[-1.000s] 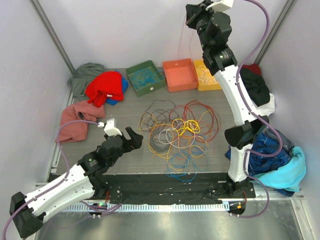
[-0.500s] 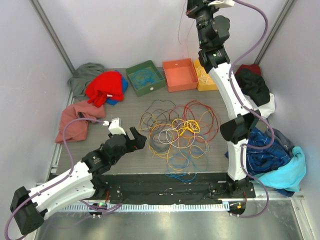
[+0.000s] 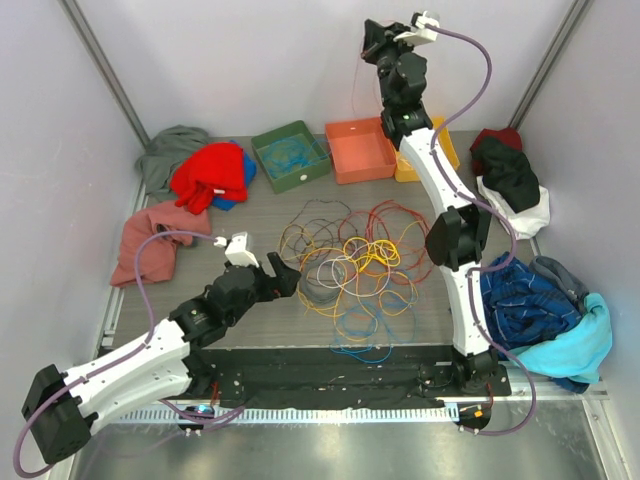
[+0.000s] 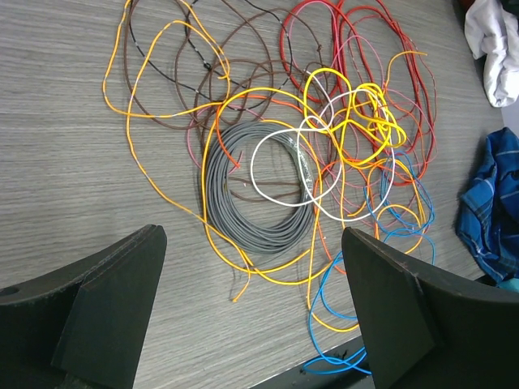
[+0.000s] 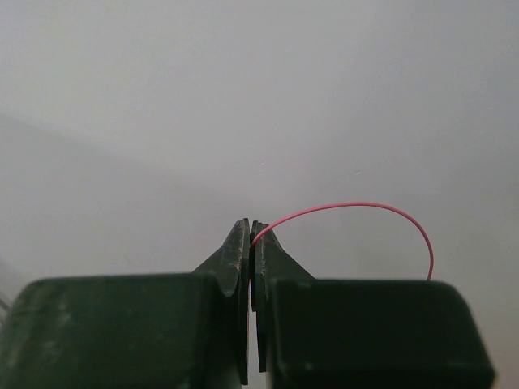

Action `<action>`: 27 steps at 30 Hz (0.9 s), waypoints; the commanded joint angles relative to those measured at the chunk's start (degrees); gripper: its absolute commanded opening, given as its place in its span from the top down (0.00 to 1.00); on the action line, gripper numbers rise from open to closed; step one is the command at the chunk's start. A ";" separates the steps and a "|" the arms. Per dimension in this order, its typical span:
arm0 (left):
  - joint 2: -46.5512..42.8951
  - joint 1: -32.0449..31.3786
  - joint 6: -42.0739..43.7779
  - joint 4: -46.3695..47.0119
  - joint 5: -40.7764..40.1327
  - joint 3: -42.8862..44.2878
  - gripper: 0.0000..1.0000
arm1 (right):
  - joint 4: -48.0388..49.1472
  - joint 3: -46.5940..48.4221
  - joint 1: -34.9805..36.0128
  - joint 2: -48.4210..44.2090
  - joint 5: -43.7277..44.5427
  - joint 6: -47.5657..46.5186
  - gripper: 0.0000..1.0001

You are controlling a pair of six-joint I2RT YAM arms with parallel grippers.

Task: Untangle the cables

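The cables (image 3: 355, 265) lie in a loose tangle of yellow, orange, red, brown, white and blue loops in the middle of the table. The left wrist view shows the same tangle (image 4: 340, 138) around a grey coil (image 4: 259, 194). My left gripper (image 3: 285, 275) hovers open just left of the tangle, and nothing is between its fingers (image 4: 253, 243). My right gripper (image 3: 372, 40) is raised high at the back, above the bins. It is shut (image 5: 254, 227) on a thin pink cable (image 5: 357, 207) that hangs down from it (image 3: 357, 95).
A green bin (image 3: 290, 155), an orange bin (image 3: 360, 150) and a yellow bin (image 3: 449, 150) stand along the back. Clothes lie around: red (image 3: 212, 172), grey (image 3: 170, 150) and pink (image 3: 150, 245) at left, black (image 3: 510, 170) and blue (image 3: 545, 310) at right.
My right arm has swung left and come down with the pink cable still pinched. My left gripper has moved right, closer to the tangle, still open.
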 commanded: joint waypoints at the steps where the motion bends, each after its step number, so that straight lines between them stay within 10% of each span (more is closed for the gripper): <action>1: -0.13 0.13 2.20 3.74 0.02 0.49 0.05 | 7.23 3.90 -0.41 1.13 0.63 1.49 0.99; 27: -0.92 0.22 2.81 4.88 -0.77 -0.03 0.05 | 13.29 7.41 -0.15 0.69 0.80 1.32 0.99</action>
